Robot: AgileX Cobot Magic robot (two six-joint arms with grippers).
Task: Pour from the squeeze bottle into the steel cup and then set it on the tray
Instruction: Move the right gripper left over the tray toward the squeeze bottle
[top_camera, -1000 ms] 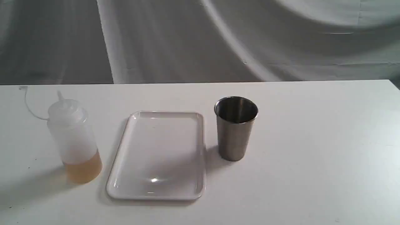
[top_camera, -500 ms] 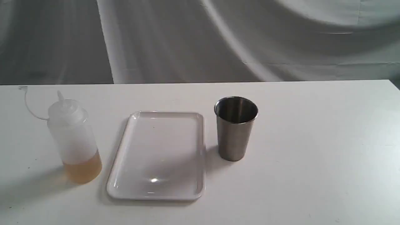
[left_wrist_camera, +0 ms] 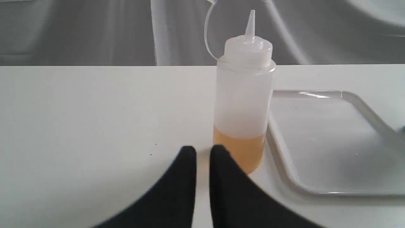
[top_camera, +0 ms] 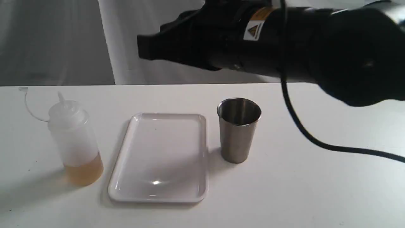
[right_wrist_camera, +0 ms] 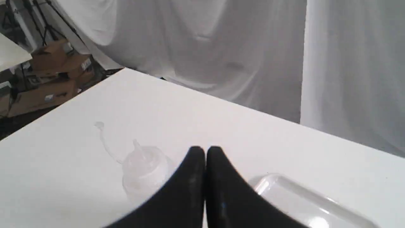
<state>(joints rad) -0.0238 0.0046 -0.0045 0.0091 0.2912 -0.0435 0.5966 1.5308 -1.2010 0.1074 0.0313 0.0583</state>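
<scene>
The squeeze bottle stands upright at the table's left, with amber liquid in its bottom and its cap strap arcing off to the left. The white tray lies bare just right of it. The steel cup stands upright beside the tray's right rim. My left gripper is shut and empty, low over the table, a short way in front of the bottle. My right gripper is shut and empty, high up, looking down on the bottle and a tray corner.
My black right arm reaches in from the right, high above the cup, and its cable droops down to the table right of the cup. White cloth hangs behind the table. Cardboard boxes sit beyond the table's left edge.
My right arm has swung into the exterior view from the right, above the cup. The bottle, the tray and the cup have not moved.
</scene>
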